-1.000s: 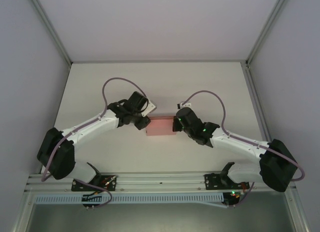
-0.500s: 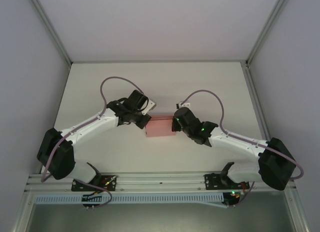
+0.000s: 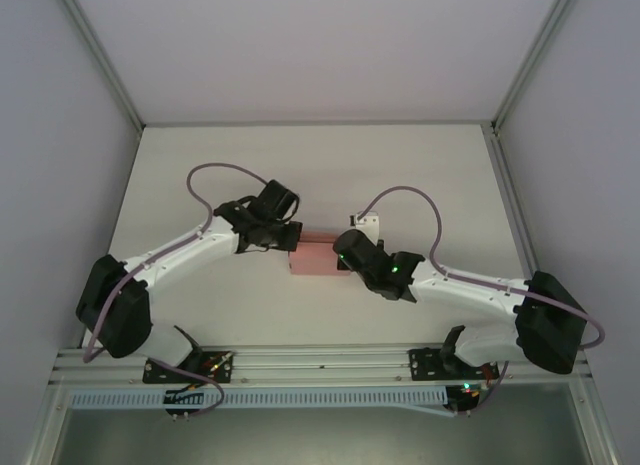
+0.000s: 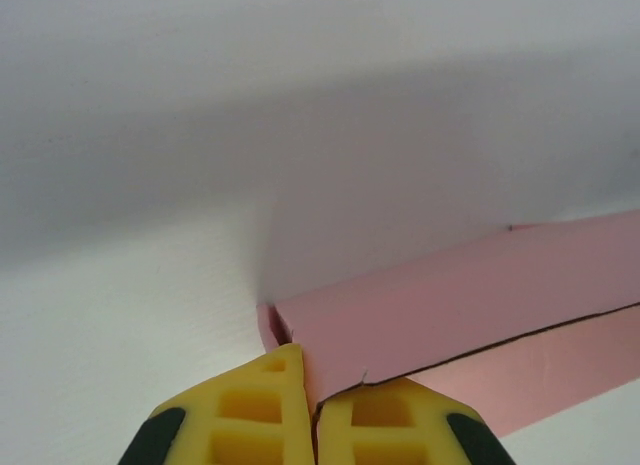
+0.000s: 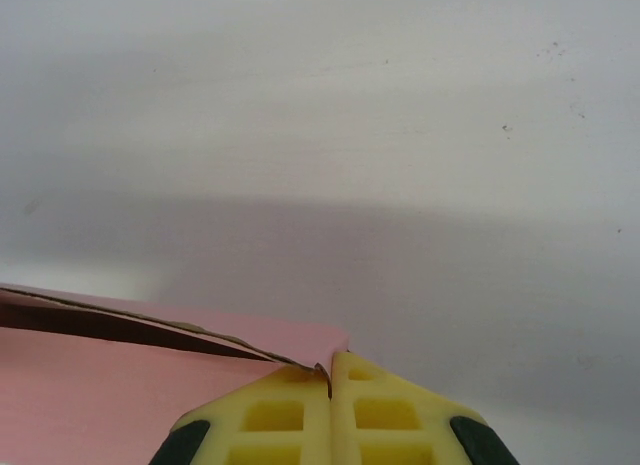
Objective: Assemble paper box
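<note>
Pink paper box (image 4: 450, 315) gripped by left end effector (image 4: 310, 373) and right end effector (image 5: 330, 367).

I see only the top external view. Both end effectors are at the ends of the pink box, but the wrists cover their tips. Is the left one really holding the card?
Observer: Yes. In the left wrist view the left end effector is shut, and a corner of the paper box is pinched between its yellow fingers.
Operator: And the right one?
Observer: The right end effector is shut too, on a thin card edge at a corner of the box.
Operator: Is the box closed flush on that side?
Observer: No. The right wrist view shows a dark gap along that edge, so the card there stands a little open.
</note>
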Available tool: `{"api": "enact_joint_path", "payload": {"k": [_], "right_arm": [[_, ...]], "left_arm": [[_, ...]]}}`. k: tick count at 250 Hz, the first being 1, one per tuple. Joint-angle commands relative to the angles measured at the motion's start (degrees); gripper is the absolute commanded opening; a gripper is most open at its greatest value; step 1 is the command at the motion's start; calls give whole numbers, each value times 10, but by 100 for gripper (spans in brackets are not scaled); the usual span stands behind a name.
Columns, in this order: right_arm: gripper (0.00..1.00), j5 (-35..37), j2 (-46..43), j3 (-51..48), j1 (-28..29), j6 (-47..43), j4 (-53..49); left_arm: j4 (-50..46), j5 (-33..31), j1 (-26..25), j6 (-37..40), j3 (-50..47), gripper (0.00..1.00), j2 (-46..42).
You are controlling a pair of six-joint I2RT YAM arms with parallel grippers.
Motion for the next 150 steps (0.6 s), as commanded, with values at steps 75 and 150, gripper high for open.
{"api": "enact_joint_path", "payload": {"k": [75,150], "right_arm": [[0,-22,-37,-87,12,-21,41],[0,-38,-37,-137,14,-58,128]], "left_arm": [[176,-83,-95,7,-166,0,-58],[243,-144,-128,-10,-276,0,-102]]}}
